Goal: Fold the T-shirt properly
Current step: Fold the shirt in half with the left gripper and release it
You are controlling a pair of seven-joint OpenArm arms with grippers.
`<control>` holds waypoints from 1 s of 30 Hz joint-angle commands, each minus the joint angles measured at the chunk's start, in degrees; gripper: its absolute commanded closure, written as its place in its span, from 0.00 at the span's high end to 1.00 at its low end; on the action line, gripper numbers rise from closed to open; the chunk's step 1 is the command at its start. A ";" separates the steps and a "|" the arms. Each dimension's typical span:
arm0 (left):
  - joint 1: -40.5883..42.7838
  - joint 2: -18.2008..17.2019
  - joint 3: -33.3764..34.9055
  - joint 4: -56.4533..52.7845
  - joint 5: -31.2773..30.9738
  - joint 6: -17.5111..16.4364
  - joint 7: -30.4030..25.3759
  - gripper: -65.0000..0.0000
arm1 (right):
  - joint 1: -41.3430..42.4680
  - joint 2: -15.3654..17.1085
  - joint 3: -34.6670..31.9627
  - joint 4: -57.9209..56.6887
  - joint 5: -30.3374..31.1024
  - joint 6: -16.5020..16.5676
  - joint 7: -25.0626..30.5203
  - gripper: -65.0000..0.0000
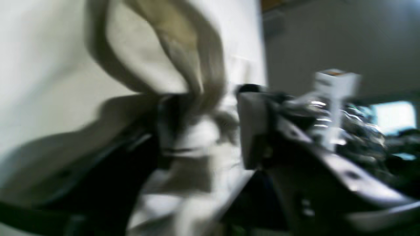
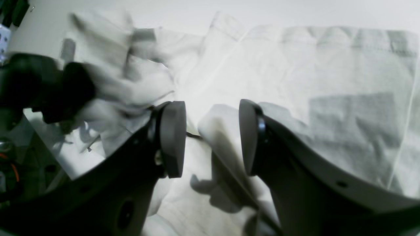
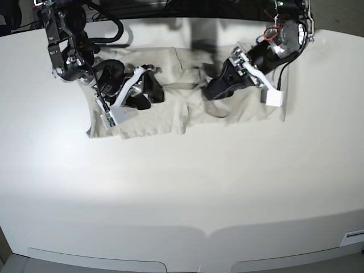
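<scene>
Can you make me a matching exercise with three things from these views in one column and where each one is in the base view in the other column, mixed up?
Column one:
1. pale beige cotton T-shirt
2. left gripper
3. right gripper

Column two:
A. on the base view's left, over the cloth
B. spread across the far part of the white table
C. on the base view's right, over the cloth

Pairs: 1-B, 2-C, 3-A
</scene>
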 commanded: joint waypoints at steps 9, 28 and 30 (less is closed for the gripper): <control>-2.19 0.09 1.36 10.58 1.25 -0.82 4.42 0.49 | 0.50 0.50 0.31 0.96 -0.87 0.33 1.05 0.41; 10.21 0.13 -8.37 17.68 30.01 -0.82 -1.33 0.49 | 0.68 0.46 0.31 0.96 -1.05 0.35 1.05 0.41; 11.96 0.13 -6.93 17.68 26.91 -0.82 -1.42 0.49 | 1.05 0.46 0.31 0.96 -0.98 0.35 1.05 0.41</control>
